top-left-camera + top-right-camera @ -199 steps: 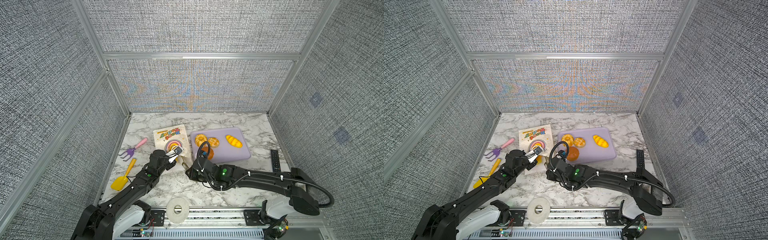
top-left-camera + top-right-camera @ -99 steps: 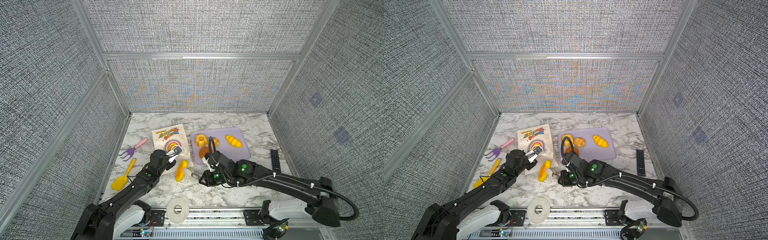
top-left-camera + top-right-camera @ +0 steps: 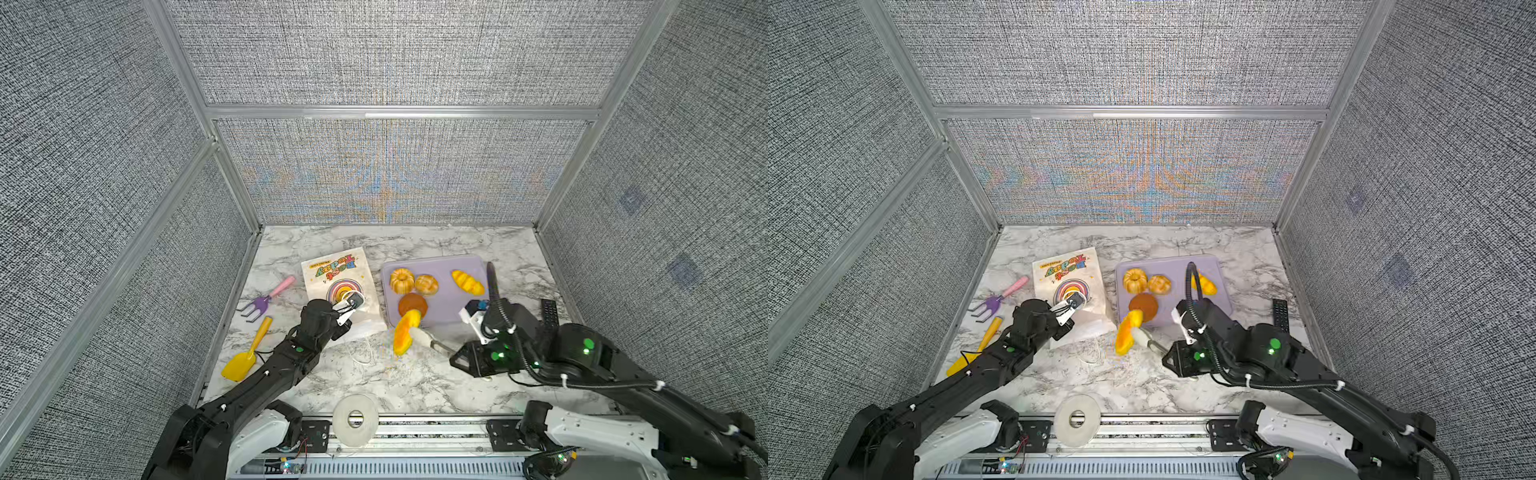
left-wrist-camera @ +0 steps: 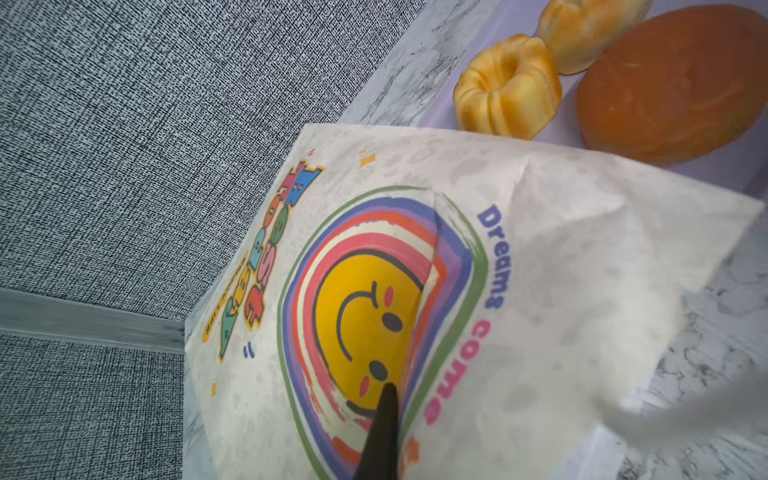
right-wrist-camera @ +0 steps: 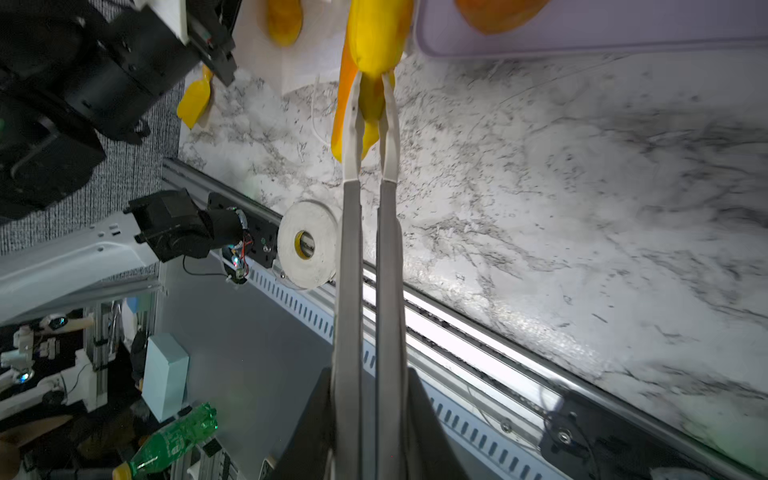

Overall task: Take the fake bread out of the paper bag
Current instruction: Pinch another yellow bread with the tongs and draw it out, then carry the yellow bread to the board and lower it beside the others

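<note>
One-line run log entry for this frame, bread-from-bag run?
left tool shut, tip on paper bag | right tool shut on long loaf, clear of bag, at tray edge | four breads on tray

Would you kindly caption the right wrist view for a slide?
Right gripper grips long yellow fake bread over the marble table near the lavender tray.

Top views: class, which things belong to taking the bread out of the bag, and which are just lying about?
In the job: paper bag, long loaf, ring bun, round bun, brown bun, striped roll, purple tray.
Lying about: toy rake, yellow shovel, tape roll, remote.
</note>
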Action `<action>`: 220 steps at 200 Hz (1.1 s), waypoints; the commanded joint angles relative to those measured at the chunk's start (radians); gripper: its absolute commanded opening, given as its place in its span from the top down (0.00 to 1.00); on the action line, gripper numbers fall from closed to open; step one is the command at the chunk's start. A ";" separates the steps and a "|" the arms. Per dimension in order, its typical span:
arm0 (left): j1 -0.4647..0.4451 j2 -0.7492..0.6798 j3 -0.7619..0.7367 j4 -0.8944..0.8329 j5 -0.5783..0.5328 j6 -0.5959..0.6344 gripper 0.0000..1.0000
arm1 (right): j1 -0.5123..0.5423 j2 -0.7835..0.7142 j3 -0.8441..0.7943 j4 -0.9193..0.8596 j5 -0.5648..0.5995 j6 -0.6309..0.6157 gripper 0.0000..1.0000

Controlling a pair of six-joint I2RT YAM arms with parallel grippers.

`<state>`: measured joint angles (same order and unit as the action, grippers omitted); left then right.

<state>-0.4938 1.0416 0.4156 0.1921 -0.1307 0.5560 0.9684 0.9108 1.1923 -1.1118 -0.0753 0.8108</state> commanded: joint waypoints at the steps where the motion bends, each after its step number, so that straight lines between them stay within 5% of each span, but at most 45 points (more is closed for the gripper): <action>1: 0.003 0.006 0.007 0.011 -0.012 -0.016 1.00 | -0.043 0.011 0.088 -0.224 0.179 -0.031 1.00; 43: 0.003 0.011 0.009 0.007 -0.005 -0.018 1.00 | -0.166 0.187 0.254 -0.405 0.390 -0.159 1.00; 106: 0.003 0.002 0.006 0.007 -0.001 -0.016 1.00 | -0.277 0.510 0.350 -0.394 0.632 -0.371 1.00; 197: 0.003 -0.003 0.003 0.004 -0.002 -0.010 1.00 | -0.277 0.858 0.498 -0.393 0.599 -0.483 1.00; 220: 0.002 -0.003 0.003 0.005 -0.004 -0.009 1.00 | -0.278 0.878 0.509 -0.365 0.566 -0.480 0.89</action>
<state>-0.4938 1.0409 0.4168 0.1917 -0.1310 0.5495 0.6888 1.7794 1.6878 -1.4857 0.5171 0.3389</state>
